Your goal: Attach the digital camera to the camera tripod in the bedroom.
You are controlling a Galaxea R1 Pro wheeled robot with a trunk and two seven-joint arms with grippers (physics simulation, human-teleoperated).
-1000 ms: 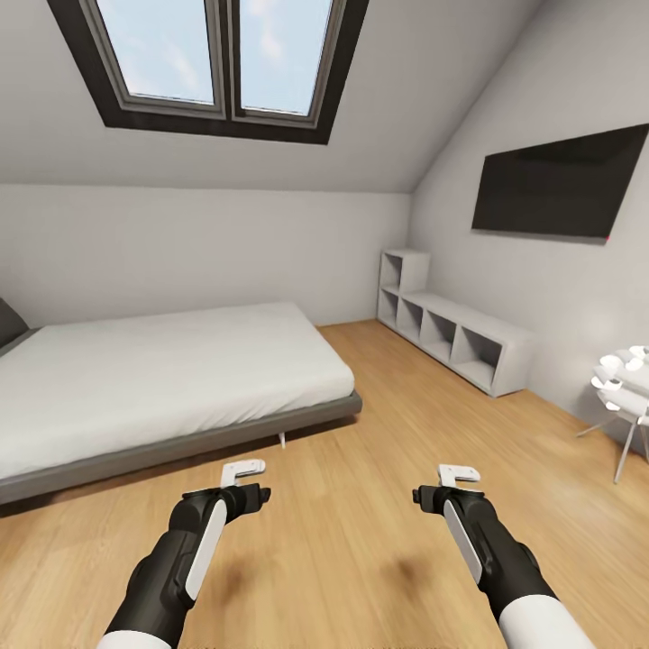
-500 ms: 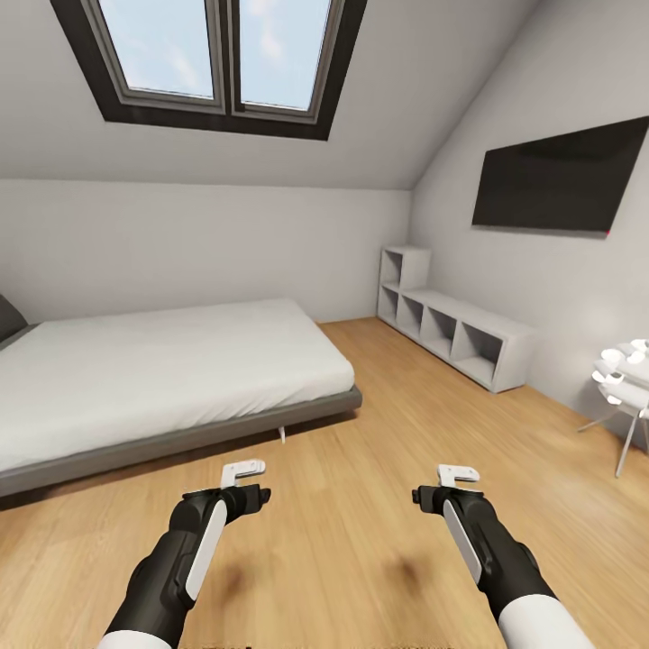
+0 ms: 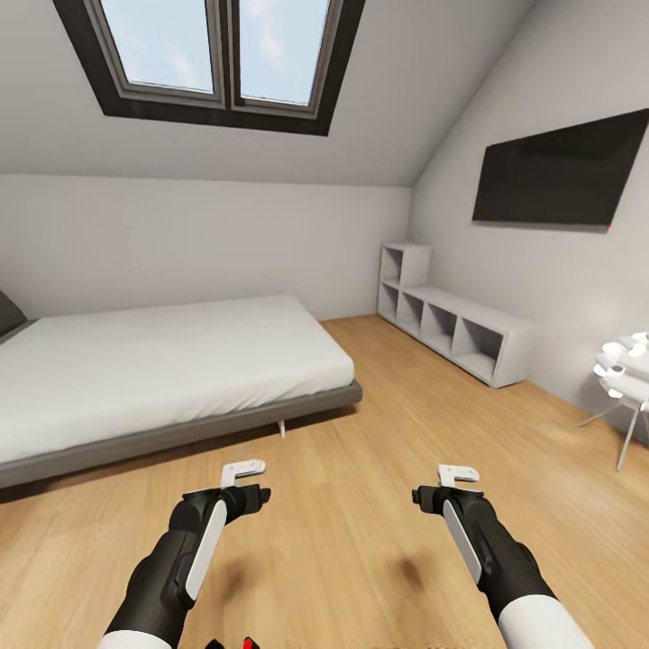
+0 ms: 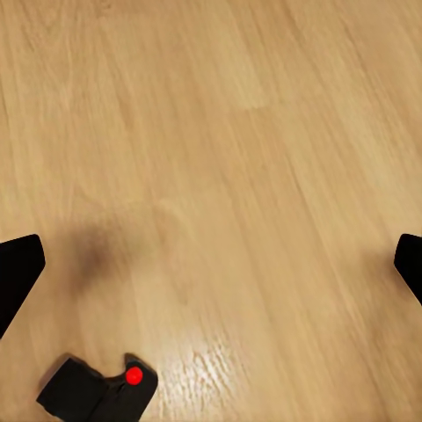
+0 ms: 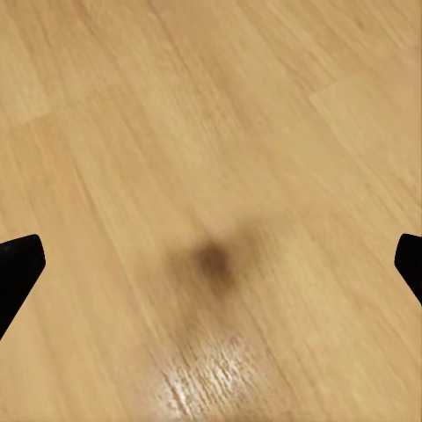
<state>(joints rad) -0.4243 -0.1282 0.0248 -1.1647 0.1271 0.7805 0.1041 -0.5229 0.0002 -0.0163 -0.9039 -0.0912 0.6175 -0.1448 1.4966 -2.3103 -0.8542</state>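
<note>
The digital camera [image 4: 98,391] lies on the light wood floor, small and black with a red spot on top. In the head view its red spot [image 3: 249,642] peeks in at the bottom edge, close to my base. My left gripper [image 3: 243,469] hangs open above the floor, its dark fingertips [image 4: 18,272] wide apart and the camera at the bottom edge of its wrist view. My right gripper [image 3: 458,472] is open too, over bare planks [image 5: 211,255]. The camera tripod is out of view.
A low grey-framed bed [image 3: 162,379] fills the left. A white cubby shelf [image 3: 455,329] runs along the right wall under a black screen [image 3: 559,171]. A white thin-legged stand [image 3: 624,397] sits at the far right. A skylight window [image 3: 212,54] is overhead.
The whole picture has shifted a little, so the camera on my head moved. The digital camera's red spot now shows at the head view's bottom edge. Both arms hold their pose.
</note>
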